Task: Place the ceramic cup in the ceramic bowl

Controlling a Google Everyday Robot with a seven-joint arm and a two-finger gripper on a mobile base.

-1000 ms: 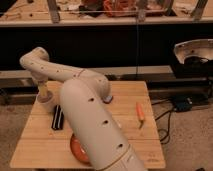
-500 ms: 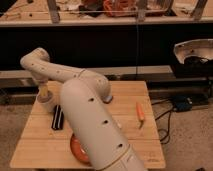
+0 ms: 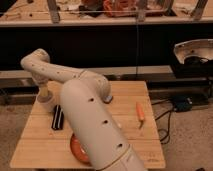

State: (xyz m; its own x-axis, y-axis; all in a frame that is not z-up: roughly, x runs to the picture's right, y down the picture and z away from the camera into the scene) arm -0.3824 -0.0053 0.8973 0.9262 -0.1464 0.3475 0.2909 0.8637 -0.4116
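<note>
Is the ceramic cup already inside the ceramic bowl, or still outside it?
Outside. The ceramic cup sits under the gripper at the table's far-left corner; the ceramic bowl lies at the near edge.

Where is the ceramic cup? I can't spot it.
Camera view, table's far-left corner: the ceramic cup sits under the gripper, just beyond the black block.

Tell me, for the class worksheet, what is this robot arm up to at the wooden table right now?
The robot's arm reaches to the table's far left corner, where its gripper is down at the ceramic cup. The ceramic bowl sits near the front edge, mostly hidden behind the arm, so the cup is not in it yet. A black block and an orange carrot-like item also lie on the table.
</note>
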